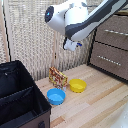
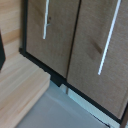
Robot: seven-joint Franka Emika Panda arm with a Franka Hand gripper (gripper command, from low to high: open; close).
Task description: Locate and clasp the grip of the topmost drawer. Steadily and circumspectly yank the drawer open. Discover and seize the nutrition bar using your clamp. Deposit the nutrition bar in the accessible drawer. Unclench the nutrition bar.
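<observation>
We're in the approach to the handle, drawer not yet touched. The clamp [image 1: 73,45] hangs high over the table [image 1: 100,102], well apart from the dresser at the exterior view's right, arm stretched in from the upper right. Whether its fingers are apart or together, I cannot tell. The topmost drawer [image 1: 116,31] looks closed, silver handle [image 1: 116,32] waiting. The nutrition bar [image 1: 57,78] stands near the yellow bowl [image 1: 77,85] and blue bowl [image 1: 56,96]. Next, I'd judge: swing right and line up on that handle.
</observation>
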